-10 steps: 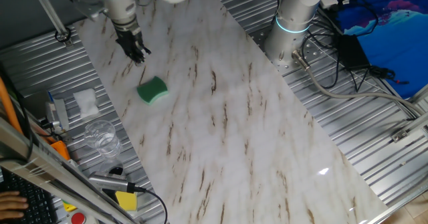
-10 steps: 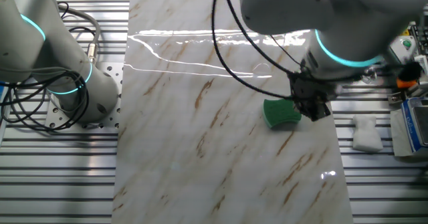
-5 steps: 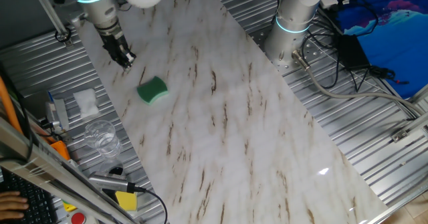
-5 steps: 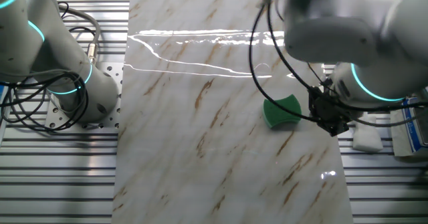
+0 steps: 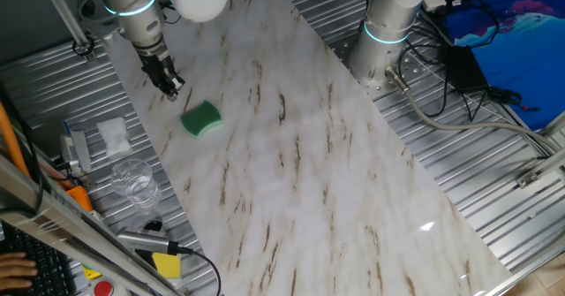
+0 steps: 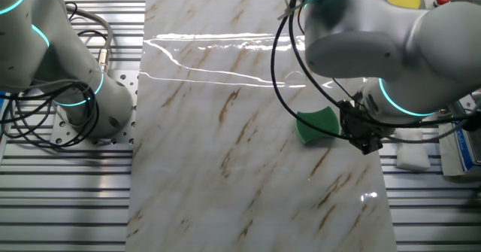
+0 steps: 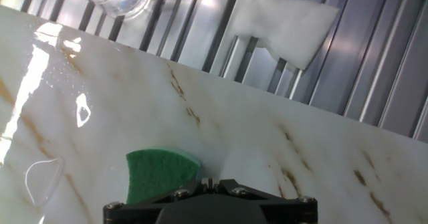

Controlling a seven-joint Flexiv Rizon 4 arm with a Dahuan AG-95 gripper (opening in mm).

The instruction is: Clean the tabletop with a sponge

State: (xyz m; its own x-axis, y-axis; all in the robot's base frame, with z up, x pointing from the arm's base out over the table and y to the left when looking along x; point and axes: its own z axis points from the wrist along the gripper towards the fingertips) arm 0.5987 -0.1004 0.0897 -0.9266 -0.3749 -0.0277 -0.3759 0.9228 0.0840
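Here the sponge [image 5: 201, 118] lies flat on the tabletop [image 5: 318, 155], near the edge that faces the white cloth [image 5: 113, 134]. The gripper [image 5: 172, 87] hangs just beside it, apart and holding nothing; its jaws are closed.

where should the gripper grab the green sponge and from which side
Likely from straight above, fingers closing across the narrow waist of the sponge: it lies flat on the tabletop with nothing touching it, and its wavy long edges pinch inward mid-length. The gripper sits beside it, not over it.
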